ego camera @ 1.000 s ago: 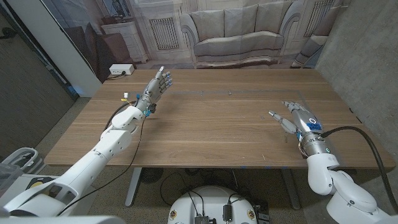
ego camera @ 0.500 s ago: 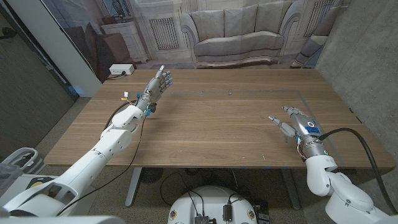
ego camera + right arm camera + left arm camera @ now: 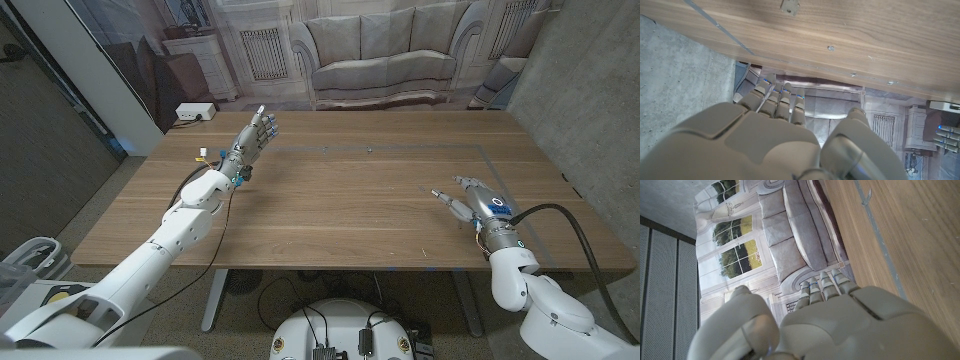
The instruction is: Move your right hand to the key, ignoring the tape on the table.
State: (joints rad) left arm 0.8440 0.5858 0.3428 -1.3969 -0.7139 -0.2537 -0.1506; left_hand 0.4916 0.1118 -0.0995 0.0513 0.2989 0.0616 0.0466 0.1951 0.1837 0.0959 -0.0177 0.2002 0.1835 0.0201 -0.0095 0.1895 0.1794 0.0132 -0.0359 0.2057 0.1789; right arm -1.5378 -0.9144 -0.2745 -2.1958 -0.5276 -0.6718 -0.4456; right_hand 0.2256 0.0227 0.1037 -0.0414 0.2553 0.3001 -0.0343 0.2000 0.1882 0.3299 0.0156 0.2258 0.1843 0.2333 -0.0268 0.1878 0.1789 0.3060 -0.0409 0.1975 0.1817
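A tiny dark speck (image 3: 369, 150) lies on the far tape line (image 3: 400, 150); it is too small to tell whether it is the key. The right wrist view shows a small round thing (image 3: 830, 48) and a squarish tan piece (image 3: 790, 5) on the wood. My right hand (image 3: 476, 199) hovers low over the table's right side, fingers spread and pointing toward the far left, holding nothing, well short of the speck. My left hand (image 3: 254, 135) is raised at the far left, fingers straight and apart, empty. Both hands' palms show close up: the right hand (image 3: 775, 135), the left hand (image 3: 830, 320).
Thin tape lines (image 3: 720, 29) mark a rectangle on the wooden table (image 3: 330, 215), with one side running past my right hand. A cable (image 3: 580, 225) loops off the right arm near the table's right edge. A white box (image 3: 193, 112) sits beyond the far left corner.
My right hand has moved slightly lower. The left arm has not moved.
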